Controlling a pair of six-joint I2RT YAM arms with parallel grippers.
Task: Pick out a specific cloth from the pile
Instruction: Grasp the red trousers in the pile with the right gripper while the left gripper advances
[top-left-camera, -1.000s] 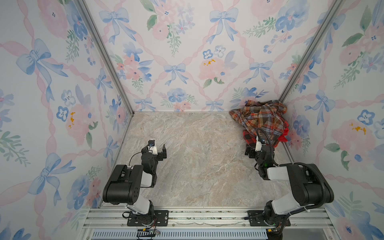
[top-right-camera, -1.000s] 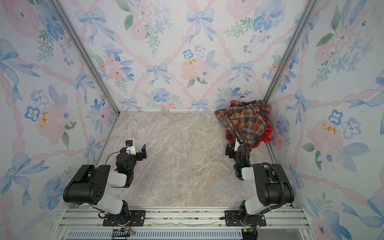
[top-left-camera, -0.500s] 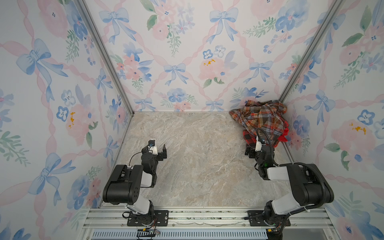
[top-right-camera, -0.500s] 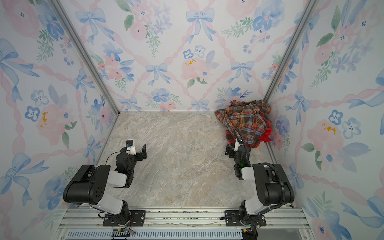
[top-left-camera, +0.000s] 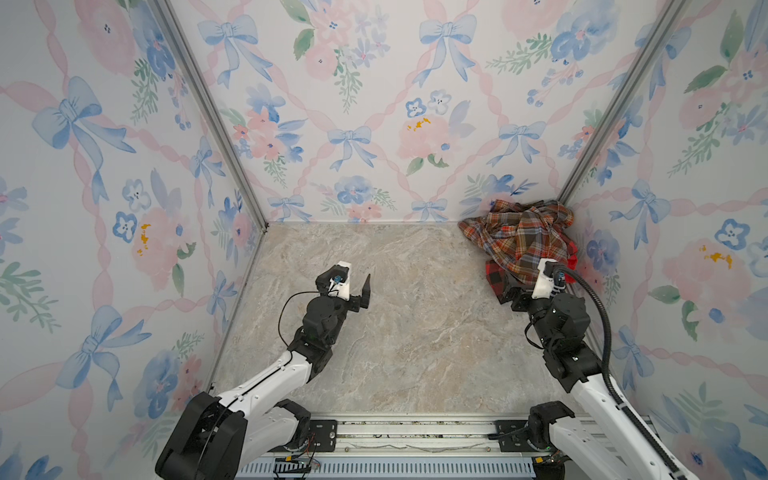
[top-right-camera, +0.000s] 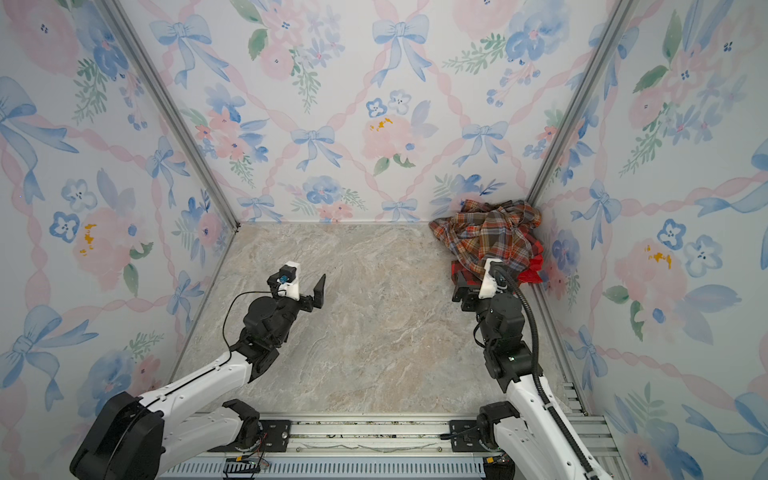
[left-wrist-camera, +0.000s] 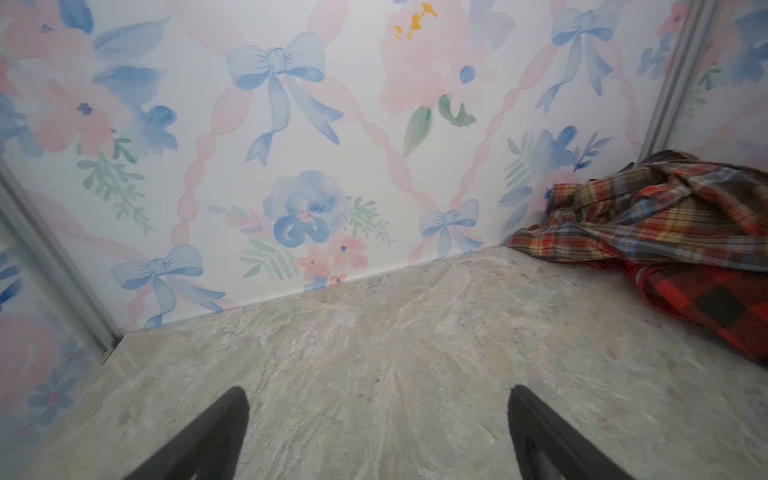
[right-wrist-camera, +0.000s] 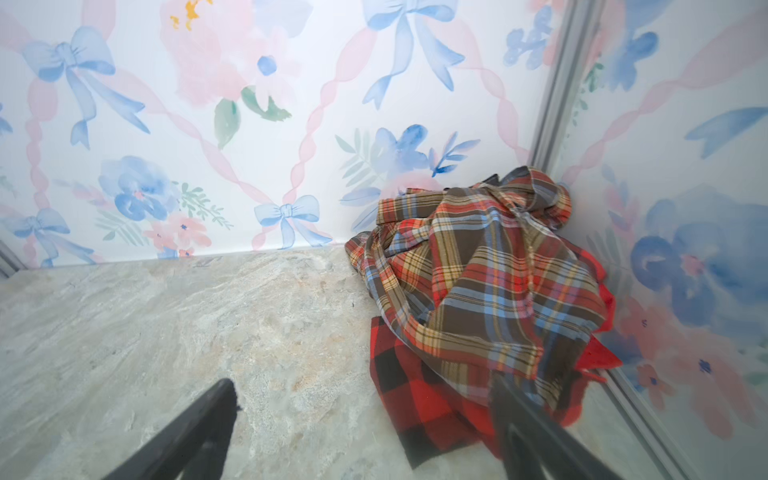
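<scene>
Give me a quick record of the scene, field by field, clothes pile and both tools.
pile: three garments heaped in the far right corner
top layer: brown-orange-blue plaid shirt
underneath: red-and-black check shirt, showing at the front
cloth: plain red, mostly buried, edge showing at the pile's right side
left tool: open, empty, over bare table
right tool: open, empty, at the pile's near edge

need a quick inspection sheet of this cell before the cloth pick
surface: marbled tabletop, no spills seen
job's things: pile in the far right corner; plaid shirt on top, check shirt under it, red cloth only peeking out by the right wall
clutter: nothing seen
grippers: left gripper open over bare tabletop; right gripper open at the pile's near edge, holding nothing
cables: black cable looped at left wrist; ribbed hose along right arm
surroundings: bow-print walls; metal rail in front
</scene>
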